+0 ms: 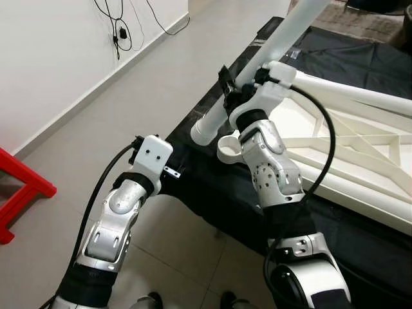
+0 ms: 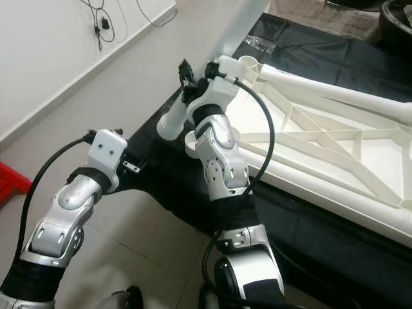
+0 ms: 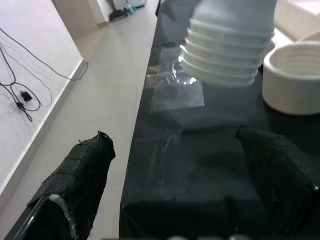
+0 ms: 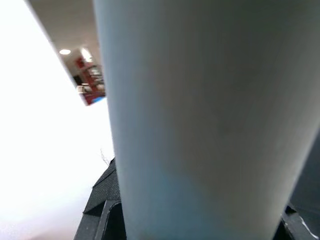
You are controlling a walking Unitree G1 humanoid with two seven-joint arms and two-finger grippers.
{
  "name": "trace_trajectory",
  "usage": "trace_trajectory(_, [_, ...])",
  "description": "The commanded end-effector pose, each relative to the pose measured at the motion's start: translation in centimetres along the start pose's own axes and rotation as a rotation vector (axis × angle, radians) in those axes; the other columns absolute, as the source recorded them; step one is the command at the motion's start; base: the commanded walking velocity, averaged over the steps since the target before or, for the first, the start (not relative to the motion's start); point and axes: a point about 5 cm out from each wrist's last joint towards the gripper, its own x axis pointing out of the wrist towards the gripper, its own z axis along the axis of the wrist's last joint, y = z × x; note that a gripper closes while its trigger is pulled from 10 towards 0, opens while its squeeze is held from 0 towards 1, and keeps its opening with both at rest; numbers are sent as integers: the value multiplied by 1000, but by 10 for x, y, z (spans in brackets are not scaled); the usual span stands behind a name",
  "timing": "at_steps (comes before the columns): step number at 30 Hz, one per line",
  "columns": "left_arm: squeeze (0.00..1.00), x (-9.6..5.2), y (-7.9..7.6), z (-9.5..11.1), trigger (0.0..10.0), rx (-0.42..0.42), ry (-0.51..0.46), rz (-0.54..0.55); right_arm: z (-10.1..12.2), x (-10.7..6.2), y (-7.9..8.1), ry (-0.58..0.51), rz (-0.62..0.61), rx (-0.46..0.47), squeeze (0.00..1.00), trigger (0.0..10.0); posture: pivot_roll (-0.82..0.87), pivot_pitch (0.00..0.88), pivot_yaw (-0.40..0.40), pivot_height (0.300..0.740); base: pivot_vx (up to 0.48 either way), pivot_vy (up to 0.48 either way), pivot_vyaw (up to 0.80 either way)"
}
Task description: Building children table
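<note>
On the black-covered surface (image 1: 360, 238): white table frame (image 1: 360, 145), lying flat, ringed corner socket (image 1: 229, 147) at its near corner. Right gripper (image 1: 230, 87): fingers closed round white table leg (image 1: 270, 51), held slanting, threaded end (image 3: 227, 47) just beside the socket. Left gripper (image 3: 185, 195): fingers spread wide, holding nothing, at the surface's edge. Grey tiled floor (image 1: 161, 71) alongside.

1. The 2 head views look forward and down from above; both share the black mat (image 1: 212, 193) and white tabletop frame (image 2: 322, 148).
2. Left wrist view: low, along the mat.
3. Right wrist view: pressed close against the table leg (image 4: 200, 120).
</note>
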Motion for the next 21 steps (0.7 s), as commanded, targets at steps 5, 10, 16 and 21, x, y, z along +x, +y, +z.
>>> trace_trajectory(5, [0,6,-7,-3,10000,3,-5,-84,-3,-6,11,29,90,42,0,10000,63,159,-36,740,0,0,0])
trace_trajectory(10, [0,18,-11,-5,10000,-10,-15,-140,-7,-13,21,62,163,43,0,10000,63,158,-38,740,0,0,0])
trace_trajectory(16, [0,27,-13,0,10000,13,-31,-155,-9,-18,21,81,172,46,0,10000,61,161,-35,740,0,0,0])
trace_trajectory(21, [0,34,-16,3,10000,14,-45,-168,-12,-21,22,94,172,49,0,10000,61,163,-33,740,0,0,0])
